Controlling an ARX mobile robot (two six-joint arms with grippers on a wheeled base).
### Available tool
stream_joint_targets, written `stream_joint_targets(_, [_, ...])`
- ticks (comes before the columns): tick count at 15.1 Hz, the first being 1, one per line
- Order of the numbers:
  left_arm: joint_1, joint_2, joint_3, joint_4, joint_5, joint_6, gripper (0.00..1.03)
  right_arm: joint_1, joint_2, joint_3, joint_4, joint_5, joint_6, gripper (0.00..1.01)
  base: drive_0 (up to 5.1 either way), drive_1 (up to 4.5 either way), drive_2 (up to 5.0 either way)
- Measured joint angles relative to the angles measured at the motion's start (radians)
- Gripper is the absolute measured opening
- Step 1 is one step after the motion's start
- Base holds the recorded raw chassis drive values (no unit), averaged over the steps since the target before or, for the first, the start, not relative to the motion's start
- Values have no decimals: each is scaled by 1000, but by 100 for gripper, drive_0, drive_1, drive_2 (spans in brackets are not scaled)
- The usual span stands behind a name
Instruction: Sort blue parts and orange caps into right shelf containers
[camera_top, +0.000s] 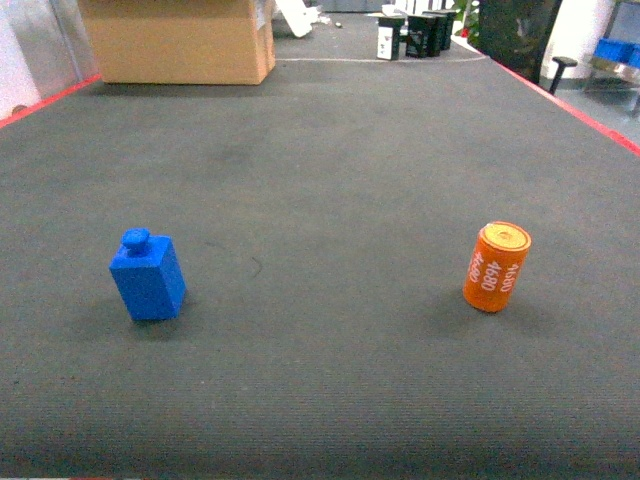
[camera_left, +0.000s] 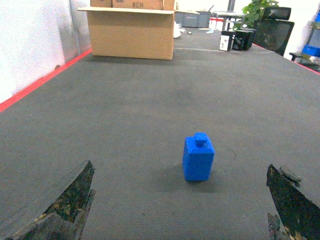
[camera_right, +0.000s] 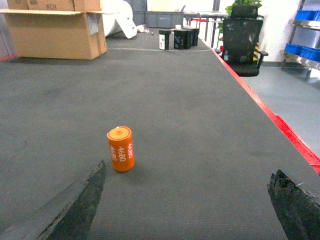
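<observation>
A blue part (camera_top: 148, 275), a small block with a knob on top, stands upright at the left of the dark mat; the left wrist view shows it (camera_left: 198, 157) ahead of my open left gripper (camera_left: 182, 200), whose fingers hold nothing. An orange battery cell (camera_top: 496, 266), a cylinder marked 4680, stands at the right; in the right wrist view it (camera_right: 120, 149) sits ahead and left of my open, empty right gripper (camera_right: 187, 200). Neither gripper shows in the head view. Blue shelf containers (camera_right: 302, 51) sit on a rack far right.
A cardboard box (camera_top: 178, 40) stands at the mat's far left. Black containers (camera_top: 415, 35) and a black office chair (camera_right: 242, 40) lie beyond the far edge. Red tape (camera_right: 285, 131) marks the mat's right border, with grey floor past it.
</observation>
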Motion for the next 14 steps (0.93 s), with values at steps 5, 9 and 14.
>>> stream_joint_targets(5, [0, 0, 0, 0, 2, 0, 98, 0, 0, 0, 2, 0, 0, 98, 0, 0, 0])
stream_joint_targets(9, [0, 0, 0, 0, 2, 0, 98, 0, 0, 0, 2, 0, 0, 98, 0, 0, 0])
stream_joint_targets(14, [0, 0, 0, 0, 3, 0, 98, 0, 0, 0, 2, 0, 0, 98, 0, 0, 0])
